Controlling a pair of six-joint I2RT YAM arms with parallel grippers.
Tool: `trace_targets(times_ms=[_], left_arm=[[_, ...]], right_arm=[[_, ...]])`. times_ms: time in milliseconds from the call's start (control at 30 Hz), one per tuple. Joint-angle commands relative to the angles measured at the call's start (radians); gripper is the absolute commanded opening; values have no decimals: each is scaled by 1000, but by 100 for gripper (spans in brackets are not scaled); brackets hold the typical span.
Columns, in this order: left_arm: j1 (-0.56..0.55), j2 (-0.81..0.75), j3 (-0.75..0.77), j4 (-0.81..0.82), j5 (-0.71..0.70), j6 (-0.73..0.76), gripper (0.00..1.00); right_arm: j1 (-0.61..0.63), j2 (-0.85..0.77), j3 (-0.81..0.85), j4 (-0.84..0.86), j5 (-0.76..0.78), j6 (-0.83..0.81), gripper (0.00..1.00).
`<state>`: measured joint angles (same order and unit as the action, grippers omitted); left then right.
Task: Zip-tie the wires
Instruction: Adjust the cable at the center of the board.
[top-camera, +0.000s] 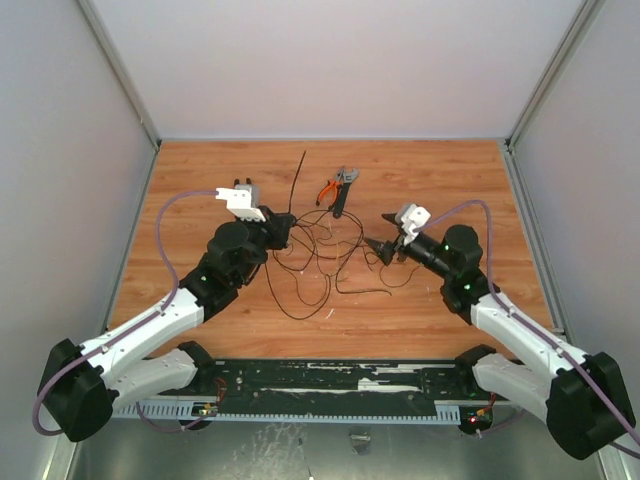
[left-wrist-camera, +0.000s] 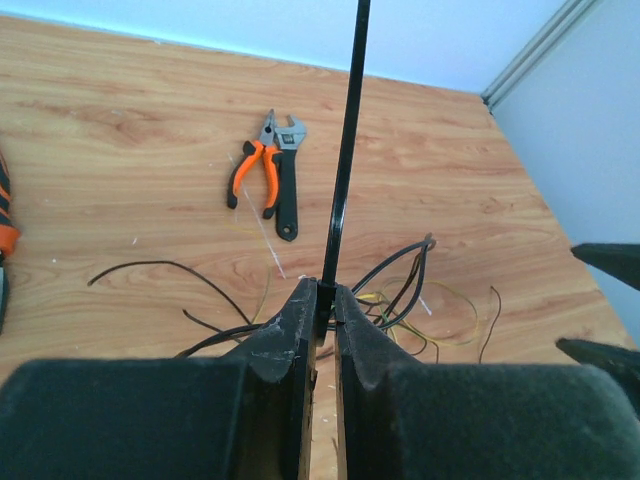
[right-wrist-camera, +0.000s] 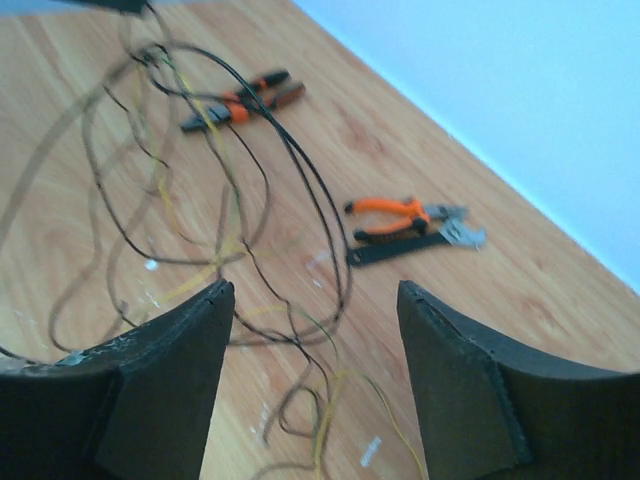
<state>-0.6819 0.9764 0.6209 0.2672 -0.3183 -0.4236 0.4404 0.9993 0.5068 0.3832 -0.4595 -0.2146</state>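
The wires (top-camera: 318, 252) lie in loose dark loops on the wooden table (top-camera: 200, 170) between the two arms. My left gripper (top-camera: 288, 231) is at the left edge of the loops, shut on the zip tie (top-camera: 297, 185). In the left wrist view the zip tie (left-wrist-camera: 343, 170) rises straight up from the jaw tips of that gripper (left-wrist-camera: 327, 296), with wires (left-wrist-camera: 400, 285) bunched just beyond them. My right gripper (top-camera: 378, 250) hovers at the right side of the loops. In its wrist view it (right-wrist-camera: 315, 292) stands open, nothing between its fingers, with wires (right-wrist-camera: 250, 200) on the table below.
Orange-handled pliers (top-camera: 327, 190) and a black wrench (top-camera: 343, 191) lie side by side behind the wires. The right wrist view shows another orange-and-black tool (right-wrist-camera: 240, 100) beyond the loops. Grey walls close in the table on three sides.
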Motion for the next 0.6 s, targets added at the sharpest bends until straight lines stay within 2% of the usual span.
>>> trace_targets(times_ms=[0, 167, 300, 400, 567], left_arm=[[8, -1, 28, 46, -3, -25, 0], [8, -4, 31, 45, -1, -52, 0], [8, -3, 36, 44, 8, -69, 0], [8, -8, 37, 44, 14, -74, 0], [8, -20, 37, 44, 27, -81, 0]], right_arm=[[99, -41, -107, 289, -41, 100, 66], [310, 92, -196, 597, 98, 71, 57], [446, 283, -163, 767, 185, 0, 50], [489, 430, -100, 857, 196, -26, 44], [509, 605, 8, 919, 216, -66, 42]])
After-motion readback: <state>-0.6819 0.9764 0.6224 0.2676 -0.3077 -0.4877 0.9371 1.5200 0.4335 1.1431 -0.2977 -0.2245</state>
